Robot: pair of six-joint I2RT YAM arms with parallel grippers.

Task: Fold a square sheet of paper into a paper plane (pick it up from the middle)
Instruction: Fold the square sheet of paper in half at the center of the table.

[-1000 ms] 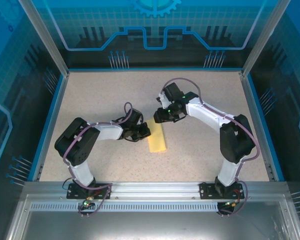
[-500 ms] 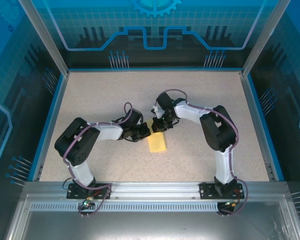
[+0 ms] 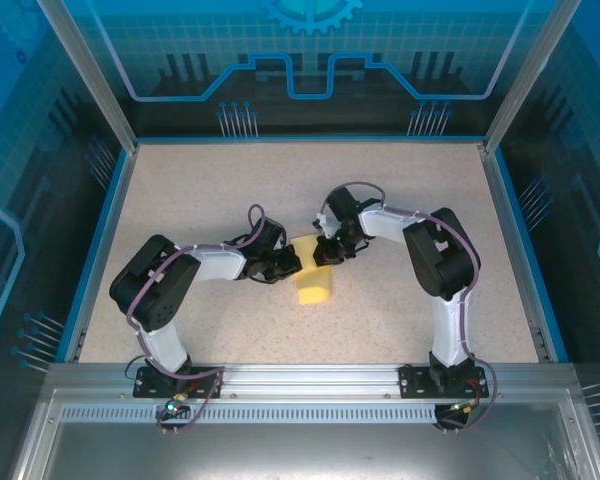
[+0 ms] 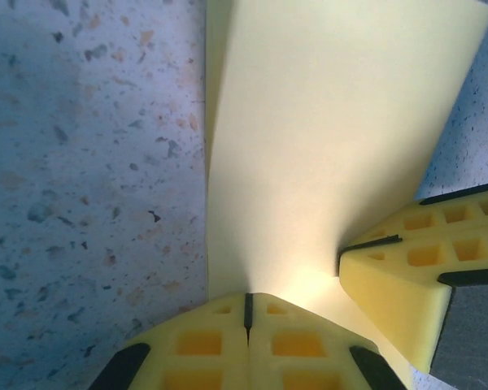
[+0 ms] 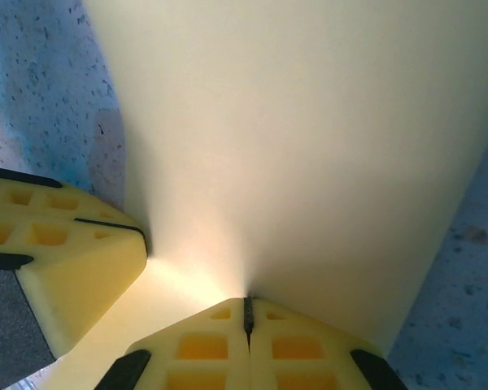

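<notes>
Pinching far end of square sheet of paper [image 3: 315,287] with left gripper [image 3: 290,264], jaws fully closed on it; same with right gripper [image 3: 326,254], just beside; lying at middle of table [image 3: 200,190], between arms; probably gripped twice to lift and fold evenly.

Plain pale yellow is being shown by the square sheet of paper [image 3: 315,281], paling to near white in places. Deeper yellow, patterned with a grid of square cells and edged in black, is being displayed by the left gripper [image 4: 247,302] and the right gripper [image 5: 247,307]. The table [image 3: 200,200] is being seen as beige with fine dark speckles, rimmed in blue. Black and white are being worn by the left arm [image 3: 215,265] and the right arm [image 3: 400,221], purple by the cables [image 3: 352,186].
</notes>
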